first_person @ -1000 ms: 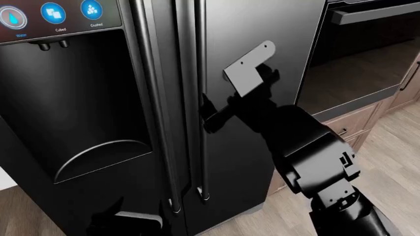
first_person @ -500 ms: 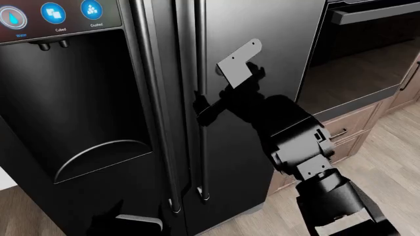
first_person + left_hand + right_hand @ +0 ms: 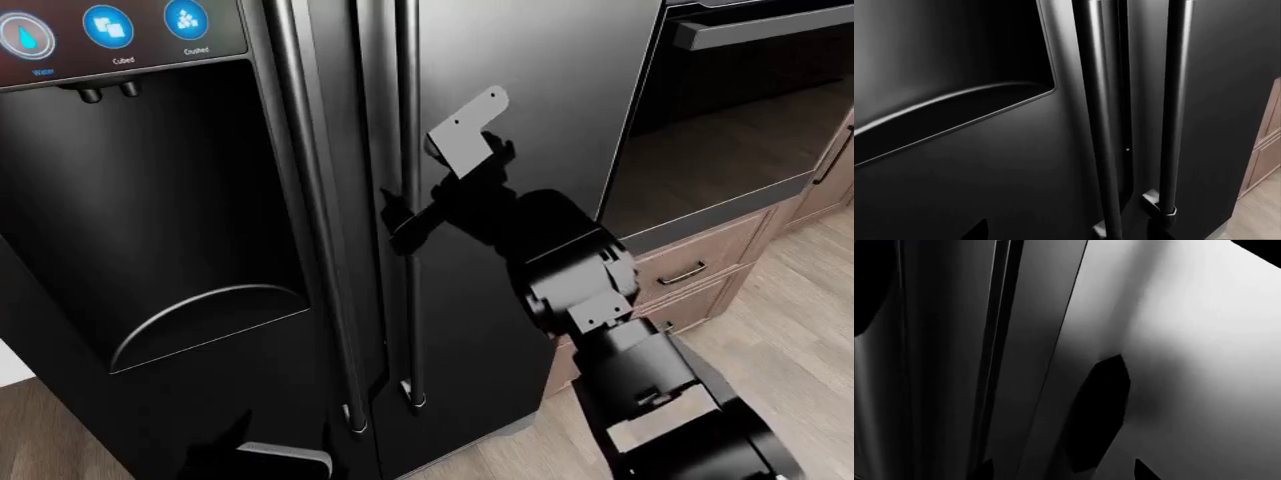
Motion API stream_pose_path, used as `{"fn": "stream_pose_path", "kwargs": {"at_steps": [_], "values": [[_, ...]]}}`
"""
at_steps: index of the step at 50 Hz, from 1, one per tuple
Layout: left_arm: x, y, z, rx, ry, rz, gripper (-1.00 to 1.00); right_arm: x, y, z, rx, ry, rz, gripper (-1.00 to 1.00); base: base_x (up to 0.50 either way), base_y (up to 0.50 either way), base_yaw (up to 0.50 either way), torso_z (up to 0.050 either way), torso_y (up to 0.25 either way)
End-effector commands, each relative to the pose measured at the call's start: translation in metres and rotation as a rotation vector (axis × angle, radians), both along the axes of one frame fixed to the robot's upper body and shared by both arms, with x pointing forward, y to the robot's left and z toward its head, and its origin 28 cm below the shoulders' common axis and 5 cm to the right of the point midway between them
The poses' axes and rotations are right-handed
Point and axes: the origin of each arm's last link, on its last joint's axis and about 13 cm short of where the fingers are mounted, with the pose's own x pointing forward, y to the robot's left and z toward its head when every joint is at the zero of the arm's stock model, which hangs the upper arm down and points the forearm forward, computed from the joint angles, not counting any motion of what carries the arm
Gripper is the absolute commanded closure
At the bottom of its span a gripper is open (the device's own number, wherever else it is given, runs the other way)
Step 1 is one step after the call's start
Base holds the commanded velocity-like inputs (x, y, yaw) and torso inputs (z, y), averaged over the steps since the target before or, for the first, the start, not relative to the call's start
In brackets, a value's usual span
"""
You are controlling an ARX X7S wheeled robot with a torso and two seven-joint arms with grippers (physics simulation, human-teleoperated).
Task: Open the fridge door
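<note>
Reaching at the long vertical black bar handle (image 3: 410,200), the right pincer (image 3: 400,222), closure indiscernible, meets the shut, tall glossy black fridge door (image 3: 534,90) right of centre; probably heavy, rigid, slippery.

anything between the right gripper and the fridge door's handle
Nothing shows in the head view: the right gripper sits right against the long vertical black bar handle of the glossy black fridge door; whether they touch is unclear.
</note>
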Motion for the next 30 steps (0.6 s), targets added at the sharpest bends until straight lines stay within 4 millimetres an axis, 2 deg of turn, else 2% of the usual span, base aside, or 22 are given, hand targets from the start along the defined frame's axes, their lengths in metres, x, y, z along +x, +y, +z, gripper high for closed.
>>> {"fn": "stream_pose_path", "kwargs": {"at_steps": [1,21,22,30], "values": [[-0.0015,-0.0001,0.0001,0.003,0.001,-0.002,-1.00,0.0086,-0.0028,-0.0049,-0.008,0.007,0.000,-1.00,0.00,0.00,0.00,0.000,0.000],[-0.0017,0.0000,-0.0013,0.006,0.001,-0.003,-1.00,0.0163,-0.0092,-0.0084,-0.012,0.005,-0.020,-1.00,0.00,0.00,0.00,0.000,0.000],[-0.0016,0.0000,-0.0013,0.005,0.002,-0.003,-1.00,0.0163,-0.0091,-0.0085,-0.015,0.006,-0.015,1.00,0.00,0.00,0.00,0.000,0.000],[-0.0037,-0.0009,0.0006,0.003,0.003,-0.009,-1.00,0.0156,-0.0085,-0.0085,-0.024,0.005,-0.008,1.00,0.00,0.00,0.00,0.000,0.000]]}}
